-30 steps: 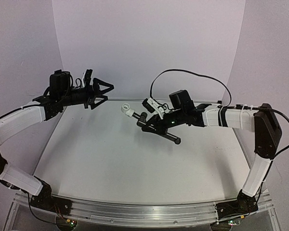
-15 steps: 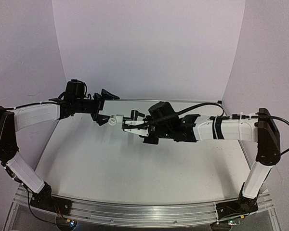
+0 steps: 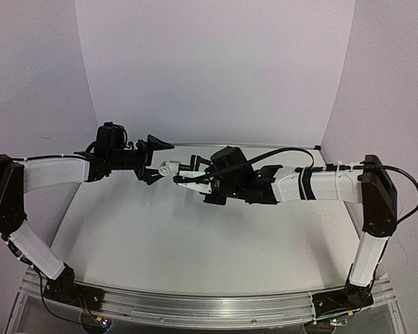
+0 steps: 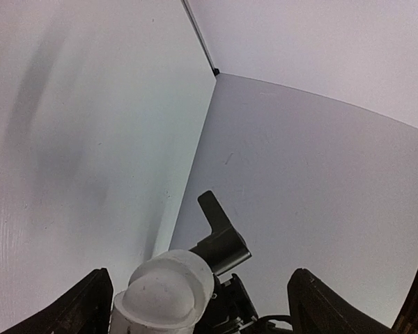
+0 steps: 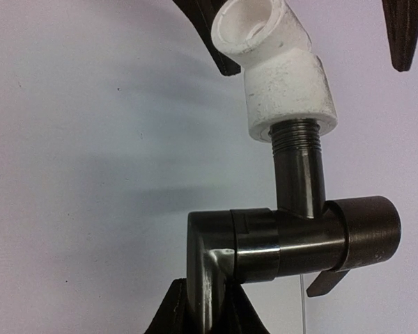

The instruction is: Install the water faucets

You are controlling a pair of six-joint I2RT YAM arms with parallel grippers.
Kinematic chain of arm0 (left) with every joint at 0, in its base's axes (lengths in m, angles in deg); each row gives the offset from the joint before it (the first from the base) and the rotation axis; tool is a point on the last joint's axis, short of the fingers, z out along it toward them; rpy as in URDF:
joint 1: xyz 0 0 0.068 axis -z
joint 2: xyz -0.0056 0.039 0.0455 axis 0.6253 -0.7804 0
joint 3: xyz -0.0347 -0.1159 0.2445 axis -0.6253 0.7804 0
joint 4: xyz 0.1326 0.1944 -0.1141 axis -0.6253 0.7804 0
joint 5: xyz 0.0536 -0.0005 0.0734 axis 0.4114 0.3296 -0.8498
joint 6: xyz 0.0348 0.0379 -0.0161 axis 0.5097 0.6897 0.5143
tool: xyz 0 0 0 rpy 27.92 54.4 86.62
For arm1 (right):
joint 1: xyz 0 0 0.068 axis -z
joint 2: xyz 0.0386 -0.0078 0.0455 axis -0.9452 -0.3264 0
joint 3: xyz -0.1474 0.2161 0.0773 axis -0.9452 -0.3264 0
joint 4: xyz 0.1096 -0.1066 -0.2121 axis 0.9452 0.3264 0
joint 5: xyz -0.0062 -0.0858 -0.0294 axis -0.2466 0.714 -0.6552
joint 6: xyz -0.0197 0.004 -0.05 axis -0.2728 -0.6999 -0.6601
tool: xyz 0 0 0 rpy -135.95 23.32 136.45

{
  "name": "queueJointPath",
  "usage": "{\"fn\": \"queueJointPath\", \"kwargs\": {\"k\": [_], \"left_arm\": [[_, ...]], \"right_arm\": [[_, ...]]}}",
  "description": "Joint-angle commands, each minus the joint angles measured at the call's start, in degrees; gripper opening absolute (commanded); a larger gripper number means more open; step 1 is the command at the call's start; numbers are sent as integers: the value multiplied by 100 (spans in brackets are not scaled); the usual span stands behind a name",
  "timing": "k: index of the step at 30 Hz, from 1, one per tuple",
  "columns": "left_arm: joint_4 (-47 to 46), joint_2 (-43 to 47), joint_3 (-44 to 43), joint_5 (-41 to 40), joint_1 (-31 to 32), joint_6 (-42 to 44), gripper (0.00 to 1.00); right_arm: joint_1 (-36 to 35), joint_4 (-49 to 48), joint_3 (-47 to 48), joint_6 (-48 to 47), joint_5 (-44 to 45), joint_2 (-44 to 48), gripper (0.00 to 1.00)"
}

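Here, white fitting (image 3: 169,168) within left gripper (image 3: 156,161)

No letters, numbers, brand marks or signs can be read in any view. The black faucet (image 5: 292,240) and its white fitting (image 5: 285,90), seen closest, carry no legible marking.

Soft, even light filled the pale enclosure, leaving only faint, blurred shadows on the table (image 3: 195,236), while a bright glint lay on the dark faucet (image 5: 265,243) and the white fitting (image 4: 168,289) looked slightly soft close to the left wrist lens.
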Motion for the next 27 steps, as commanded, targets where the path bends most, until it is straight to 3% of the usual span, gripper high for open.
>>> {"fn": "queueJointPath", "kwargs": {"k": [1,9,13,22,27], "left_arm": [[-1737,280,483,201,50,-114,86],[-1464,350,408,283,60,738,49],[-1252,368,229,420,63,1514,29],[-1898,289,16,1287,133,2965,19],[-2696,206,-74,2133,220,3273,18]], "right_arm": [[-6,-455,633,467,-76,5,0],[17,-139,874,1020,-841,-41,0],[217,199,958,1639,-2043,71,0],[1250,285,1103,3858,-6498,261,0],[1363,231,1469,4755,-8221,5,0]]}}
